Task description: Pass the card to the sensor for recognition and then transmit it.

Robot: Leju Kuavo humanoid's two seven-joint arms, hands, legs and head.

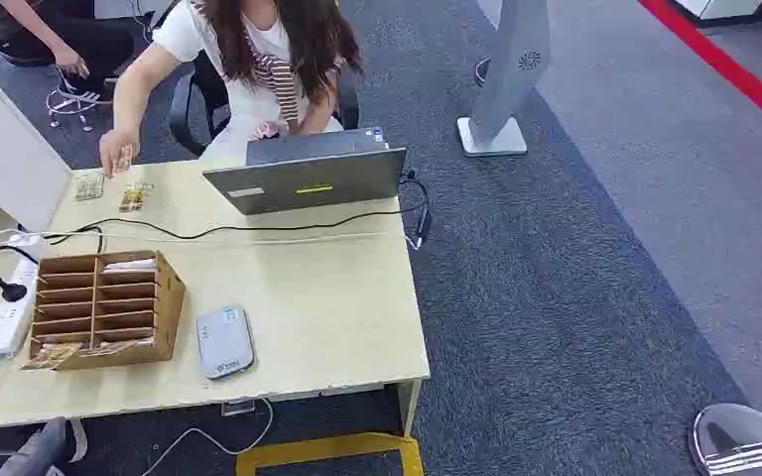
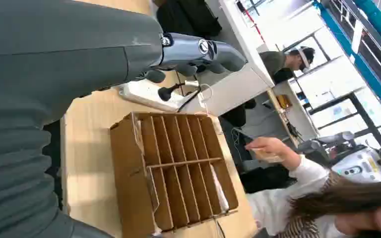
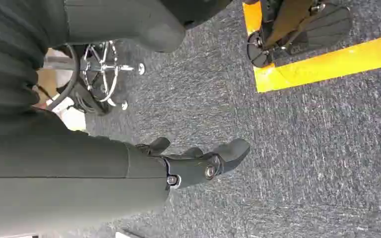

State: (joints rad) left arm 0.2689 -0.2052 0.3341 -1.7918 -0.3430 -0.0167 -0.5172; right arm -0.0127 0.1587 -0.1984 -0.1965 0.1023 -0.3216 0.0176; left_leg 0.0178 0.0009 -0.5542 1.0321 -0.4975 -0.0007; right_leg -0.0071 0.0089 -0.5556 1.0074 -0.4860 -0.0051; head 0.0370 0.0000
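A wooden slotted card holder stands on the left of the table, with cards in a few slots and one card sticking out at its near corner. The flat grey sensor lies just to its right. A person across the table holds a card; two more card stacks lie near that hand. My left hand hovers empty over the table's left end beside the holder, fingers apart. My right hand hangs empty over the carpet, and a silver stand base sits at the lower right.
An open laptop with a black cable sits at the table's far side. A white power strip and a white box occupy the left edge. A chair base and a yellow floor line lie below my right hand.
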